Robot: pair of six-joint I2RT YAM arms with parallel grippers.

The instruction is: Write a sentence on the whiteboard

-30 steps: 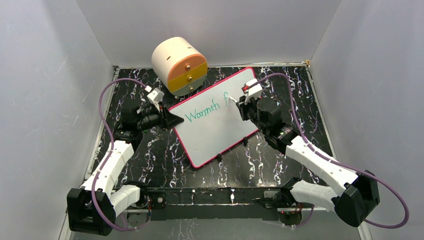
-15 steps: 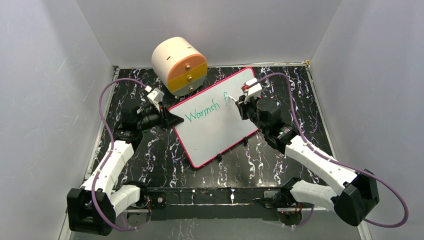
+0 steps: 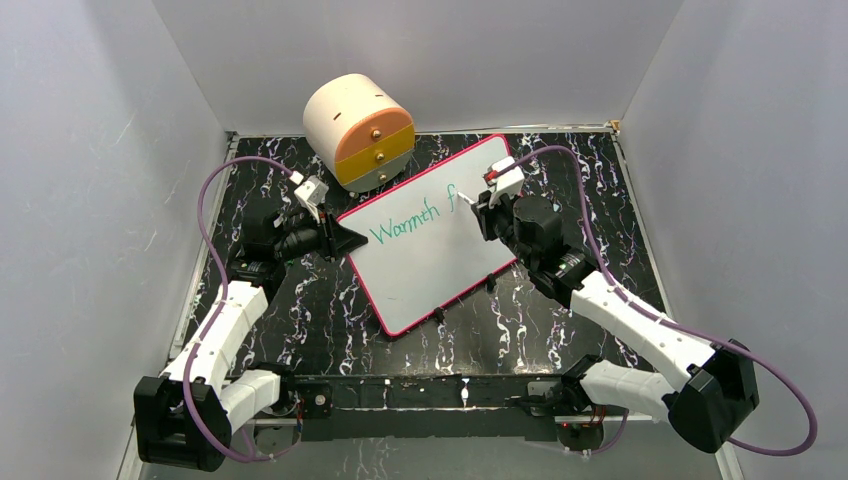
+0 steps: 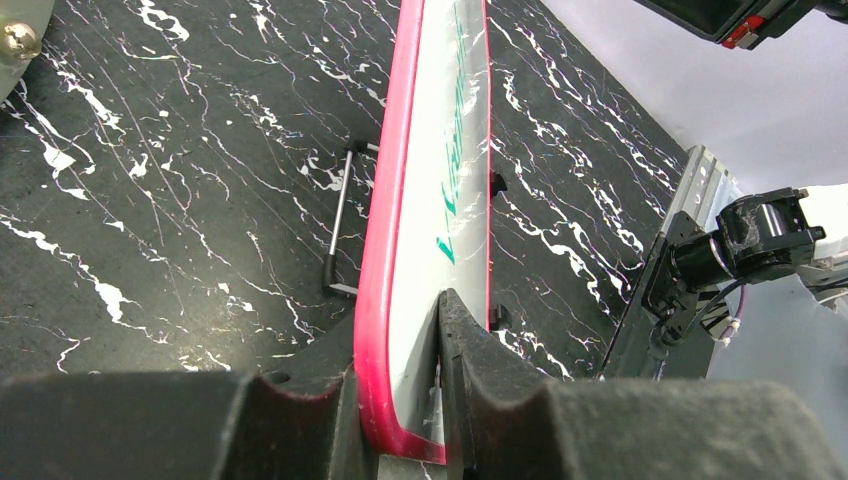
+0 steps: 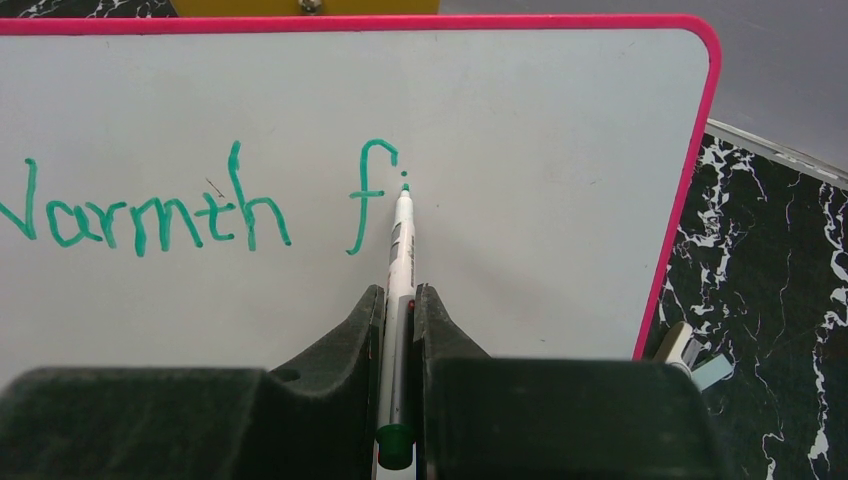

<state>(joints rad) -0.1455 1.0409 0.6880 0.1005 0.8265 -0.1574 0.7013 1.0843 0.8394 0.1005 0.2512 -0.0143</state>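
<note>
Two grippers are listed. Left gripper [image 4: 398,322]: narrowed onto the pink-rimmed corner of the whiteboard [image 3: 440,255], centre frame. Right gripper [image 5: 400,300]: clamped on a green marker [image 5: 401,235], its tip at the board beside the "f". Sentence [image 5: 150,215]: only "Warmth f" is written. Drawer cabinet [image 3: 358,130], upper centre-left: drawers shut, contents hidden.

table [image 3: 500,330]: black top veined with white, walled in pale grey on three sides.
whiteboard [image 3: 430,260]: across the middle, set at a slant, green writing facing up, small black clips along its near edge.
drawer box [image 3: 358,130]: cream, round-topped, with orange and grey drawers, at the far edge just beside the whiteboard.
</note>
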